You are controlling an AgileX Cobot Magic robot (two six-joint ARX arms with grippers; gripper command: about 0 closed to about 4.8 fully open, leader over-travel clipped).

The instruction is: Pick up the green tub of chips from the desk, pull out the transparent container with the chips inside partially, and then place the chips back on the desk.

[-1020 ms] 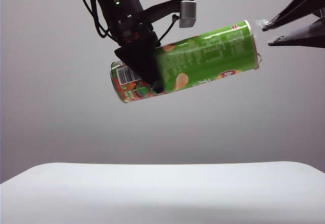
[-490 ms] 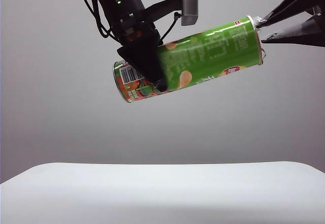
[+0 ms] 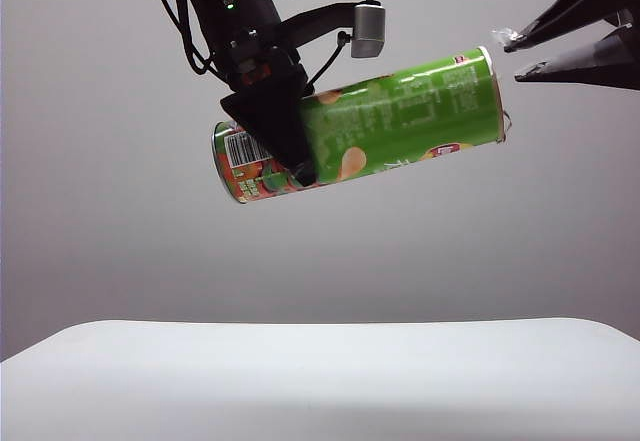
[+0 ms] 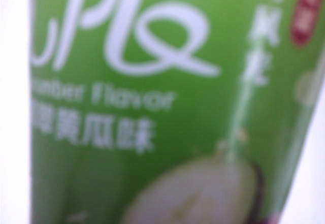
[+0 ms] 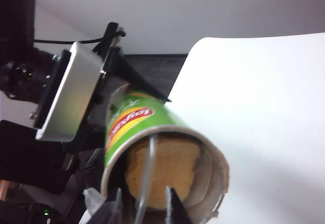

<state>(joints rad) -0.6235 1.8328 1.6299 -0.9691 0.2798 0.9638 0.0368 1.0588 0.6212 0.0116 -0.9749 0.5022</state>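
High above the desk (image 3: pixel 320 376), my left gripper (image 3: pixel 292 149) is shut on the green tub of chips (image 3: pixel 400 111). It grips the tub near the barcode end and holds it nearly level, open end tilted up to the right. The tub (image 4: pixel 152 107) fills the left wrist view, hiding the fingers. My right gripper (image 3: pixel 515 61) hovers open just off the open mouth with a scrap of clear plastic on its upper tip. In the right wrist view the chips (image 5: pixel 167 165) show inside the mouth. A thin clear edge of the transparent container (image 5: pixel 147 168) crosses them, in line with my right gripper (image 5: pixel 143 188).
The white desk (image 5: pixel 264 122) lies well below both arms. The left arm's silver camera housing (image 3: pixel 368 29) juts out above the tub.
The tub swung right until its mouth met the right gripper's tips, then back left, leaving a small gap. The right gripper has stayed put, its jaws equally far apart.
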